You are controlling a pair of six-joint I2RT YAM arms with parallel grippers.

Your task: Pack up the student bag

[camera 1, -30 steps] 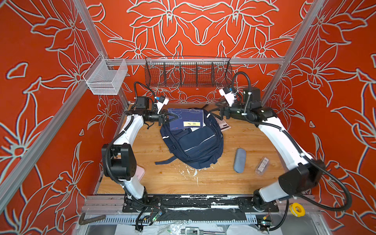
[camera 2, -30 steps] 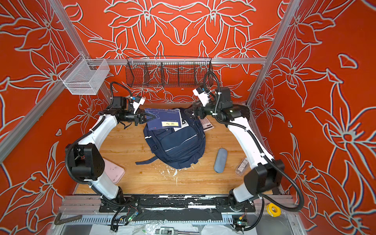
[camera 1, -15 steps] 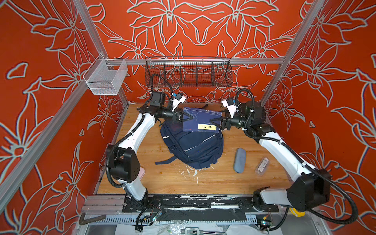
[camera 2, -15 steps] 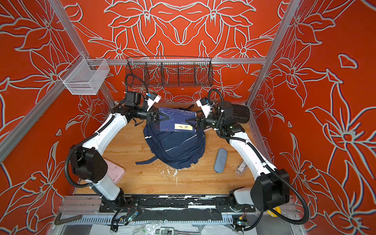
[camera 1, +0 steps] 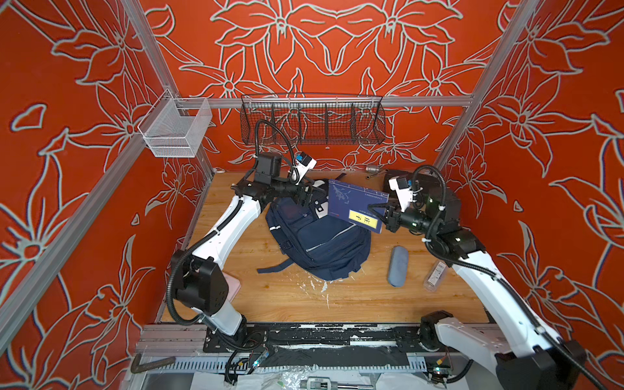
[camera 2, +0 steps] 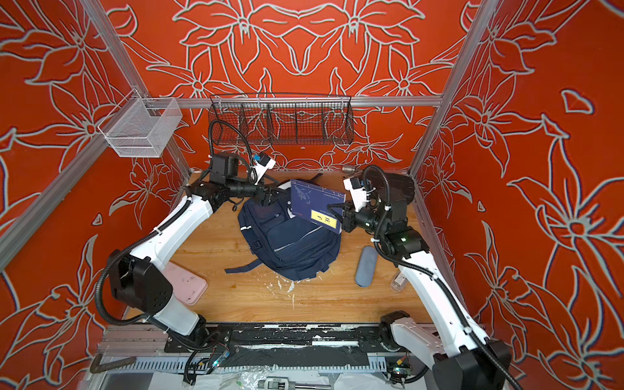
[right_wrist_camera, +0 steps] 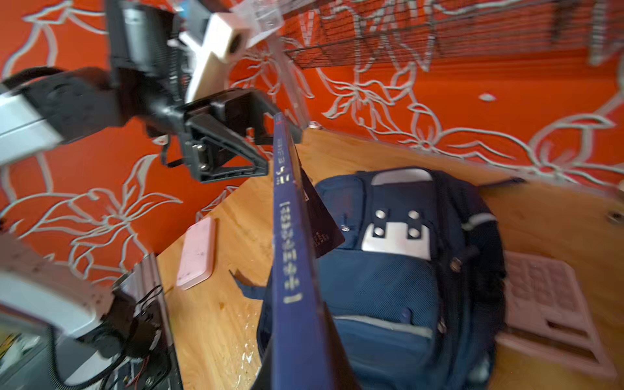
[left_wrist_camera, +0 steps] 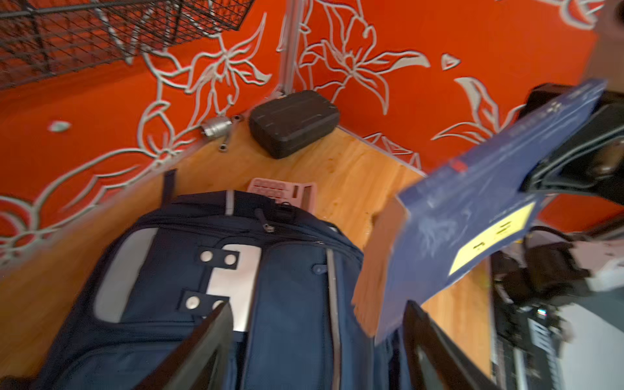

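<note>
Navy bag [camera 1: 317, 236] lay on the table [camera 1: 236, 266] beneath the book [camera 1: 354, 207], pinched by the right claw [camera 1: 381, 212]; left claw [camera 1: 310, 197] stood spread beside it. Recommended: open pocket first, insert edgewise.

Robot-lab test cell, aluminium frame [camera 1: 425, 100], orange floral backdrop panels [camera 1: 337, 44], wooden counter [camera 1: 371, 304], arm mounting rail [camera 1: 337, 338] at 6 o'clock.

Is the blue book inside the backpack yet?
No, the right gripper holds the blue book up in the air, outside the student bag.
</note>
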